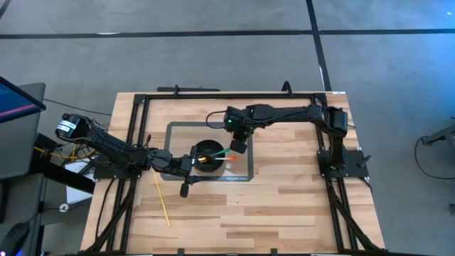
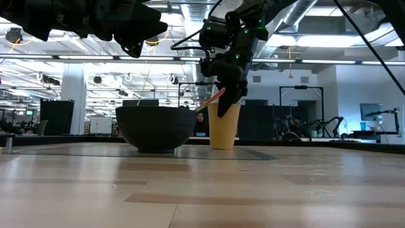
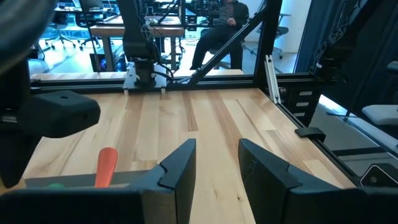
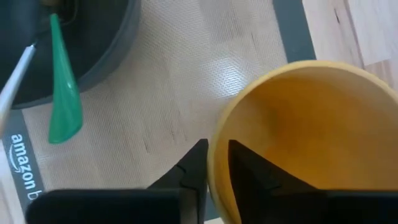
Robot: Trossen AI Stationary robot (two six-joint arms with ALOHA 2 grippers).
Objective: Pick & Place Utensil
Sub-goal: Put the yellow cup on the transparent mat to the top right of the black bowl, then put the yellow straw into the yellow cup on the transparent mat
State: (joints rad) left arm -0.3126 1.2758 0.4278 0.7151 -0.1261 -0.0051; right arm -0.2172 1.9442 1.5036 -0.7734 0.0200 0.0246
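While pinched, round yellow cup (image 4: 298,137) rim

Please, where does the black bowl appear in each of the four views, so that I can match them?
High view: the black bowl sits near the table's centre, on the grey mat.
Low view: left of centre, standing on the mat.
Left wrist view: I cannot make it out for certain.
Right wrist view: in the upper left corner, with the mat beside it.
Shared landmark: the grey mat.
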